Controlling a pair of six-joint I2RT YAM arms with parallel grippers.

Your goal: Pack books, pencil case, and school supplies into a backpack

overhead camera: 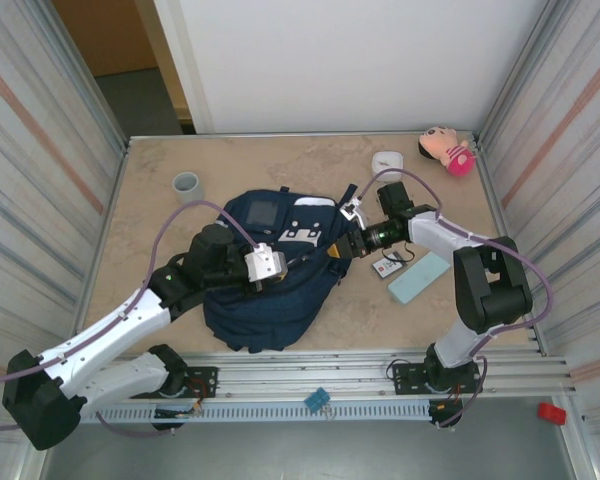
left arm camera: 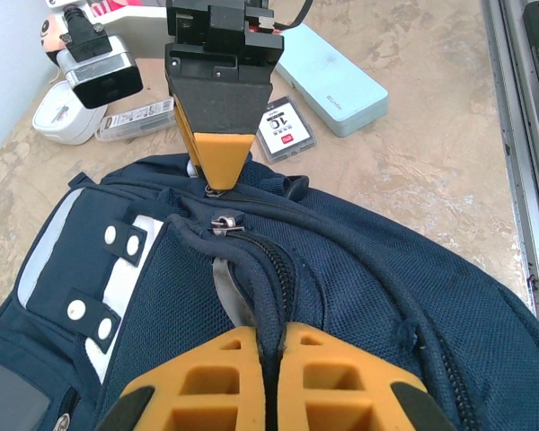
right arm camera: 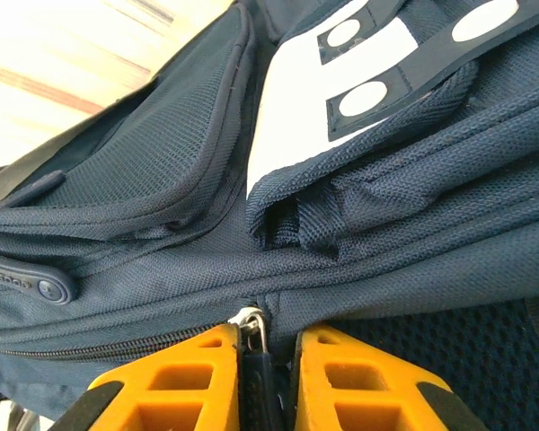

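- Lying flat on the worktop [overhead camera: 150, 230] in the top view, the backpack [overhead camera: 270, 300] is taking both arms at once: the left tool [overhead camera: 285, 262] is reaching onto its middle and the right tool [overhead camera: 337, 250] is meeting its right edge.
- Waiting just right of the backpack, the pencil case [overhead camera: 420, 277] and the white packet [overhead camera: 388, 266] are lying side by side on bare worktop, partly under the right arm.
- Standing clear beyond the backpack's far side are a grey cup [overhead camera: 186, 184], a white box [overhead camera: 387, 160] and a pink plush [overhead camera: 448, 150].
- In the left wrist view, the left tool's fingers [left arm camera: 198, 377] are pressing together on the fabric ridge beside the zip. They are probably pinning the bag so it is not dragging along.
- Past the backpack's edge there, a grey-white bar [left arm camera: 135, 119] is lying near the packet.
- At that edge the right tool is coming down on the zip pull [left arm camera: 214, 189].
- In the right wrist view, its fingers [right arm camera: 175, 382] are sitting almost together, closing around that pull.
- Nothing is going in yet: the zip, seemingly shut, is barring the way, and the right arm is hanging over the supplies.
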